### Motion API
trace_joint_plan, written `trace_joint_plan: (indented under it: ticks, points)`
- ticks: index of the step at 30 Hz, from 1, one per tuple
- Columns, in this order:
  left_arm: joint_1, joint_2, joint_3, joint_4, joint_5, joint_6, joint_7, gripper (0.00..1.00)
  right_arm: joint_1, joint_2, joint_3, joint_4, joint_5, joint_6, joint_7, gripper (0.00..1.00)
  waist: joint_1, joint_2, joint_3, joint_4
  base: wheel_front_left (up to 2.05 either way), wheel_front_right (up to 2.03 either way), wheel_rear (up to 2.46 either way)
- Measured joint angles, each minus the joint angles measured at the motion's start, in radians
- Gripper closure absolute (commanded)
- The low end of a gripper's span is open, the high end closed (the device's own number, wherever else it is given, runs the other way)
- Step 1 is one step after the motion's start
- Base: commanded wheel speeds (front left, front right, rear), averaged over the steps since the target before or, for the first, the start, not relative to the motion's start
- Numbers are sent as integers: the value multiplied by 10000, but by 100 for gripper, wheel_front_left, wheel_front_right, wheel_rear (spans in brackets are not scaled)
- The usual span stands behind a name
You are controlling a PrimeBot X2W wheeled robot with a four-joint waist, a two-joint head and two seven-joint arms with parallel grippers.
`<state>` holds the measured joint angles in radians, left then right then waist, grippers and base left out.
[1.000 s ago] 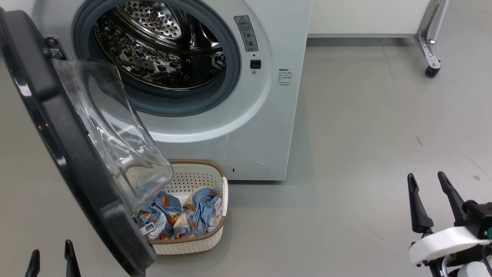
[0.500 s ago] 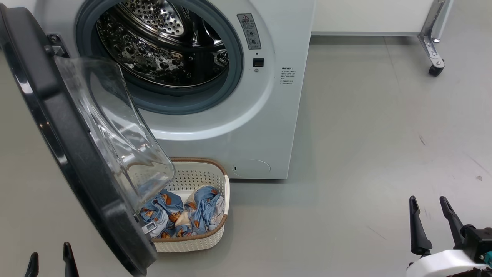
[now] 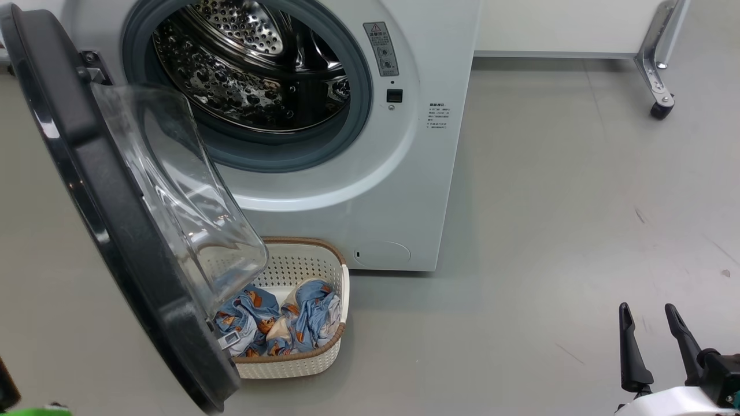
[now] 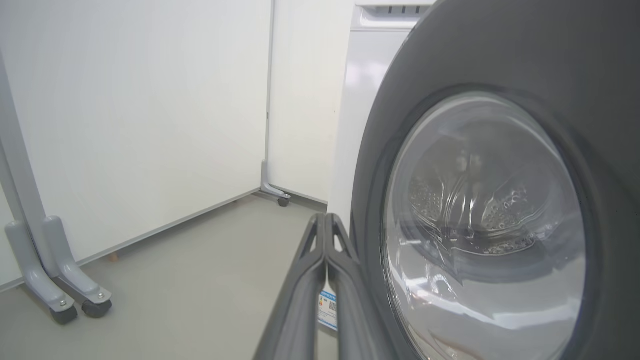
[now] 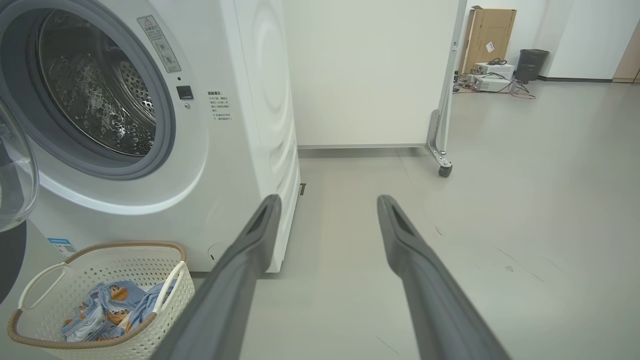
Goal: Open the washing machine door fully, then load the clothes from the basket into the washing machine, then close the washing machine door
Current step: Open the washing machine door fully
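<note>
- The washing machine door [image 3: 115, 231] is swung well out on its left-hand hinge and the steel drum of the washing machine [image 3: 370, 190] is wide open to view. Step one looks nearly done, though I judge there's more swing to give.
- Loading hasn't begun: the clothes [image 3: 289, 323] lie bunched in the basket [image 3: 300, 364], which sits on the floor against the machine's front, below the opening and partly under the door's lower edge.
- After loading, closing the door is the last step.
- The door stands upright, edge-on toward the robot, with its glass bulge facing the robot's right, over the basket.
- The left gripper [image 4: 326, 220] has its fingers pressed together on nothing, just beside the door's outer black rim — touching or not, I can't tell.
- The right gripper [image 3: 647, 307] is spread apart and empty, well off to the right over bare floor.
</note>
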<state>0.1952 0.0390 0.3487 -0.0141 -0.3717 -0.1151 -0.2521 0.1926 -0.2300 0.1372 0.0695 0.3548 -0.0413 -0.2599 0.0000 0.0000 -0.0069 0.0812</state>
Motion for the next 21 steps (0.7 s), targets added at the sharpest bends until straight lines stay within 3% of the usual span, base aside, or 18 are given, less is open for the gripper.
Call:
trace_joint_plan:
  ticks: [5, 10, 12, 17, 21]
  points:
    - [-802, -19, 491, -2096, 52, 105, -6, 100, 84, 132, -178, 0, -159, 188, 0, 0, 0, 0, -33, 95, 0, 0, 0]
    - [-1385, -27, 288, -4109, 382, 98, -59, 100, 224, 301, -357, 2, -341, 393, 0, 0, 0, 1, -87, 191, 0, 0, 0]
    - [-1604, -10, -384, -4658, 357, 56, -77, 100, 245, 410, -456, 0, -357, 437, 0, 0, 0, 0, -110, 235, 0, 0, 0]
    - [-1579, -12, -3154, -5131, -36, -79, -46, 100, 341, 546, -552, 17, -512, 677, 0, 0, 0, 0, -170, 356, 0, 0, 0]
    - [-1220, 17, -5091, -4932, -640, -84, 686, 100, 409, 761, -539, 44, -589, 853, 0, 0, 0, 0, -196, 358, 0, 0, 0]
